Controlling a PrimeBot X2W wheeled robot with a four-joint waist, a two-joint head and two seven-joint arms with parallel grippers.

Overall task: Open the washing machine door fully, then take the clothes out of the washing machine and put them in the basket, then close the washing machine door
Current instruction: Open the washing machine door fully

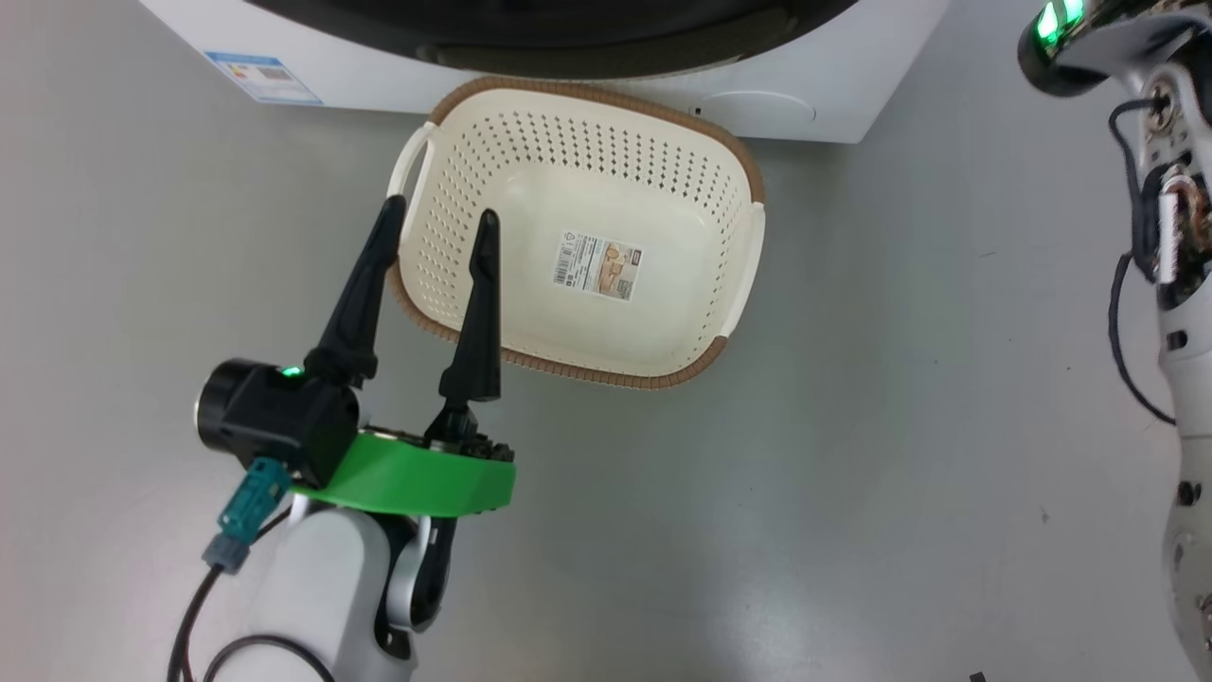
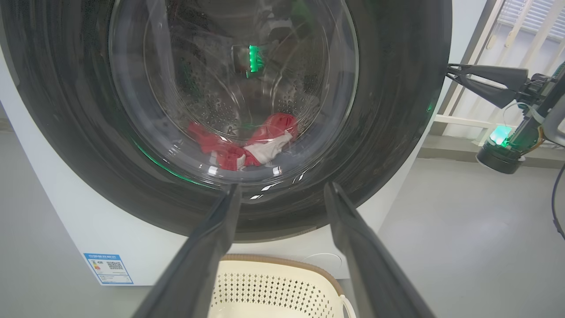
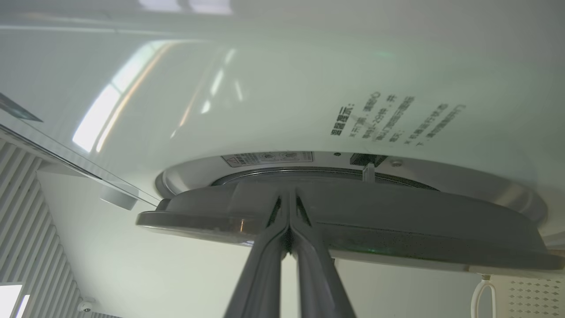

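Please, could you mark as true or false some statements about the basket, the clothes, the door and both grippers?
1. The basket is empty. True.
2. The clothes lie in the basket. False: they lie inside the washer, behind the door.
3. The left gripper is open. True.
4. The right gripper is open. False: it is shut.
5. The door stands fully open. False: it covers the washer's opening.
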